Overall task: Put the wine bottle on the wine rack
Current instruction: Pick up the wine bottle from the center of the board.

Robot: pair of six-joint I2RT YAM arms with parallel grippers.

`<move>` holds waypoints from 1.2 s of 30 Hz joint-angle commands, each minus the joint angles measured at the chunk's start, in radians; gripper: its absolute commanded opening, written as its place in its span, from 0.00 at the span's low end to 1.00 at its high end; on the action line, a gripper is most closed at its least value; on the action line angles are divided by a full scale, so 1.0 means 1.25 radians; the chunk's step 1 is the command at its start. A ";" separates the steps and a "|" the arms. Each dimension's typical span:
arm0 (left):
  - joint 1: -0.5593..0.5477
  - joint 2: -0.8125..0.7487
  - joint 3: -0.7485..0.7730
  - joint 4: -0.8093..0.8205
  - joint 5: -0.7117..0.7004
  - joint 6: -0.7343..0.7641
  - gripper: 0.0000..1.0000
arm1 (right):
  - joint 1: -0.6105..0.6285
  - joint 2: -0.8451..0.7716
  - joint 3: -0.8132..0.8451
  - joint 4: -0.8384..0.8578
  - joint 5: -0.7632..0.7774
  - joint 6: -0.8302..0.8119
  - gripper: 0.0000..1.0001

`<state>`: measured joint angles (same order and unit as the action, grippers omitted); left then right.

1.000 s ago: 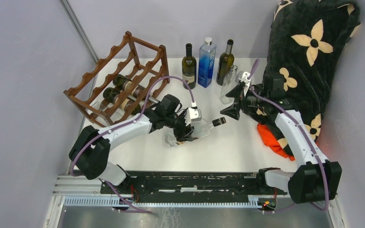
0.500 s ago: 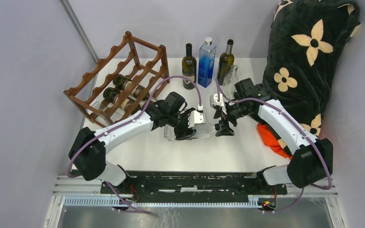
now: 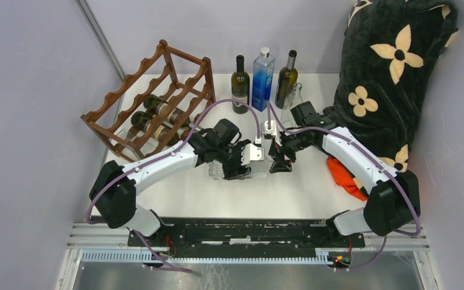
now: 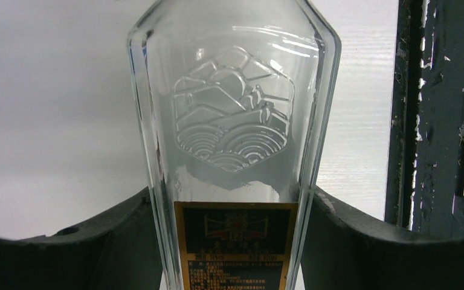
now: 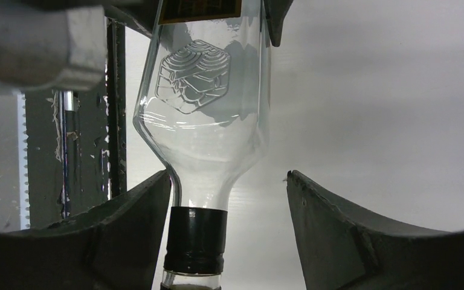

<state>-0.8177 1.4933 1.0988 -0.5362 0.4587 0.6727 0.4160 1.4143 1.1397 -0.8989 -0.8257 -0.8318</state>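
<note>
A clear glass wine bottle (image 3: 241, 169) with a black and gold label is held up above the table's middle. My left gripper (image 3: 237, 165) is shut on its body; in the left wrist view both fingers press the sides of the bottle (image 4: 232, 151). My right gripper (image 3: 280, 162) is open around its black-capped neck (image 5: 194, 238); the neck touches the left finger (image 5: 121, 229) and a gap stands to the right one. The dark reddish-brown wine rack (image 3: 151, 99) stands at the back left with several dark bottles lying in it.
Two dark wine bottles (image 3: 240, 84) and a blue bottle (image 3: 263, 78) stand upright at the back, with a clear glass (image 3: 290, 109) beside them. A black flowered blanket (image 3: 393, 66) and an orange cloth (image 3: 344, 175) lie on the right.
My right gripper has come down to the bottle's neck and now straddles it. My left gripper has kept hold of the bottle, shifted slightly.
</note>
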 commanded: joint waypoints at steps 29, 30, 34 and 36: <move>-0.011 -0.012 0.050 0.098 0.030 0.002 0.02 | 0.054 0.018 -0.038 0.008 0.009 0.001 0.51; -0.011 -0.012 0.051 0.098 0.030 0.002 0.02 | 0.055 0.018 -0.039 0.009 0.009 0.002 0.47; -0.011 -0.009 0.052 0.096 0.031 0.001 0.02 | 0.058 0.018 -0.040 0.012 0.008 0.006 0.26; -0.011 -0.008 0.054 0.097 0.033 0.001 0.02 | 0.058 0.020 -0.042 0.013 0.000 0.006 0.15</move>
<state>-0.8246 1.5009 1.0988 -0.5491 0.4385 0.6621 0.4515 1.4361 1.0889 -0.8978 -0.7837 -0.7834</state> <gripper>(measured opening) 0.728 0.367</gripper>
